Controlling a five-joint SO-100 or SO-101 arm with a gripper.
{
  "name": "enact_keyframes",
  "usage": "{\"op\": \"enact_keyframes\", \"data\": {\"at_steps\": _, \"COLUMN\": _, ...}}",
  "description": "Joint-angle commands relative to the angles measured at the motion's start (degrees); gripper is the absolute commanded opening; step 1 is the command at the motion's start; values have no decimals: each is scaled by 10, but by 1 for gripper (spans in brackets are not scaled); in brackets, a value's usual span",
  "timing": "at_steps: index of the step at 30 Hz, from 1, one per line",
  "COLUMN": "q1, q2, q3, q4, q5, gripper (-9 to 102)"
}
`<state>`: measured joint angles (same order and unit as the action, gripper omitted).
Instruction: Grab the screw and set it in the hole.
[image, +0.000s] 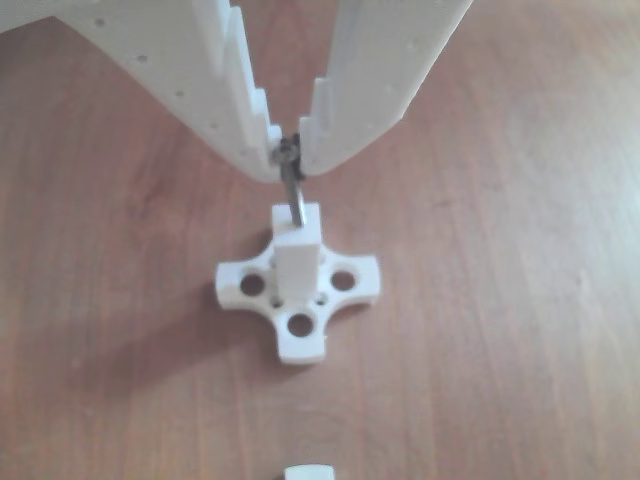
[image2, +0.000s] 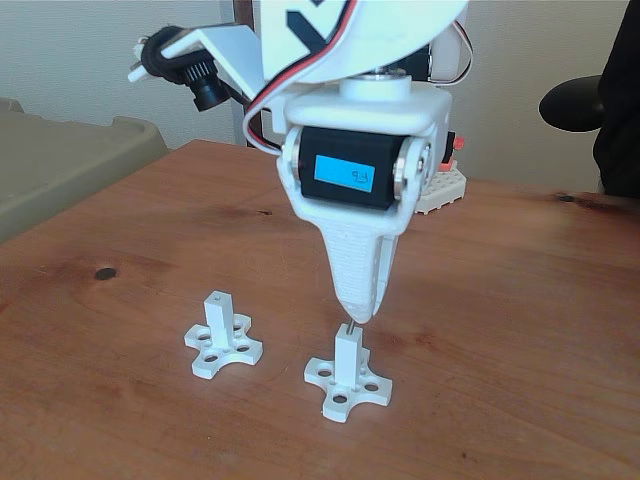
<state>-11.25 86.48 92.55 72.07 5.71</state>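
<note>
Directly above the square white plastic post (image2: 347, 352), the white two-finger gripper (image: 289, 160) pinched the thin dark-grey metal screw (image: 293, 195), its tip at the hole (image: 300, 222). Tilted slightly, the screw could jam or topple if let go.

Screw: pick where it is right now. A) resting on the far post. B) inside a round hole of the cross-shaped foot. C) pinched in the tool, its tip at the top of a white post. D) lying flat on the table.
C: the tool pinches the screw, whose tip meets the top of the white post.
</note>
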Motion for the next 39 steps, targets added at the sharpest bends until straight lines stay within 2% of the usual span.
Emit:
{"op": "enact_keyframes", "data": {"at_steps": 1, "q1": 2, "q2": 11, "q3": -11, "q4": 1, "q5": -5, "gripper": -4}}
{"op": "enact_keyframes", "data": {"at_steps": 39, "q1": -1, "q2": 20, "q3": 1, "q4": 5, "q5": -8, "gripper": -4}}
